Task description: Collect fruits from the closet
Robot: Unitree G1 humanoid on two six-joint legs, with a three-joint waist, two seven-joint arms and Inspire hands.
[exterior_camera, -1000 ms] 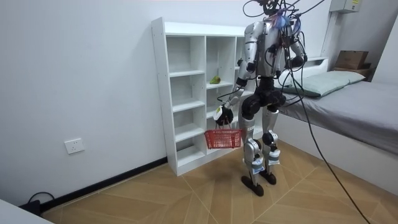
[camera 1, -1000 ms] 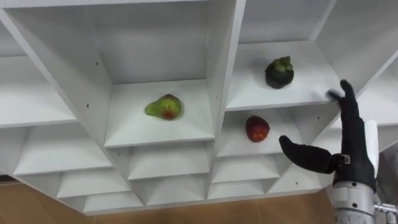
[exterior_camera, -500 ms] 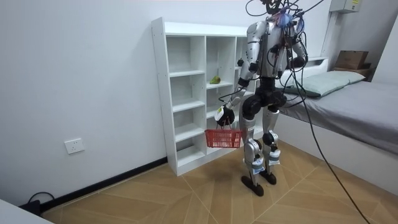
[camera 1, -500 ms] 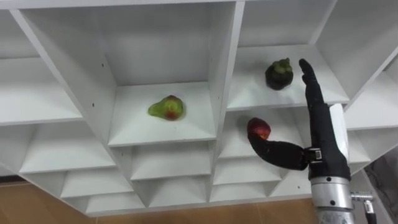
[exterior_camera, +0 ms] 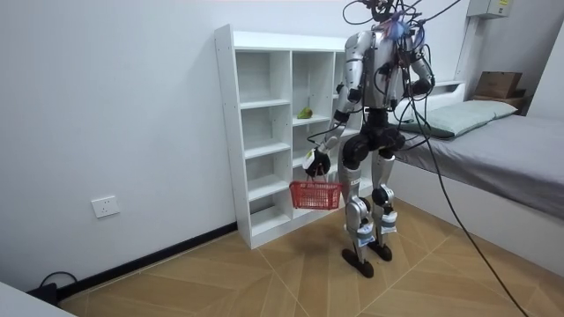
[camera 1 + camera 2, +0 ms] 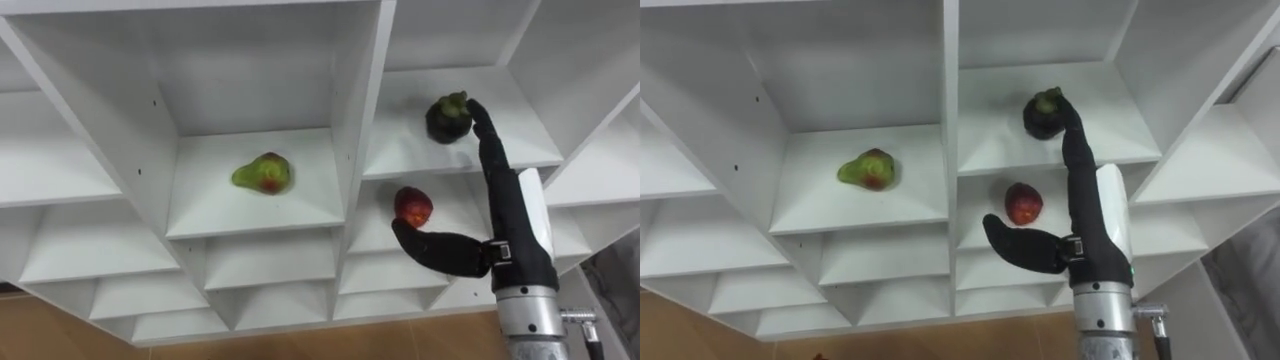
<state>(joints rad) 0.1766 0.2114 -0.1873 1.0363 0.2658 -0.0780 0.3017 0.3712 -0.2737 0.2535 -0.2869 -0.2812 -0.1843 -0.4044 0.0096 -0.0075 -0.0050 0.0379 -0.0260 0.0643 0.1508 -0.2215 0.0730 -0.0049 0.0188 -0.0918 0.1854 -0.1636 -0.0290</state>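
Note:
A dark mangosteen (image 6: 446,119) sits on a shelf in the right column of the white closet (image 6: 356,150). One shelf lower lies a red apple (image 6: 413,206). A green and red pear (image 6: 262,174) rests in the middle column. My right hand (image 6: 508,215) is open and reaches up into the closet. Its straight fingertips (image 6: 1068,108) are near the mangosteen's right side, and the thumb spreads out below the apple. In the room view my left hand (image 5: 315,162) hangs low, shut on the handle of a red basket (image 5: 315,195).
I stand close in front of the closet (image 5: 264,132), facing its shelves. A bed (image 5: 493,150) lies behind me at the room view's right. Wooden floor runs along the closet's foot.
My right hand has moved left and further into the closet, from beside the shelf edge to the mangosteen. The left hand still holds the basket.

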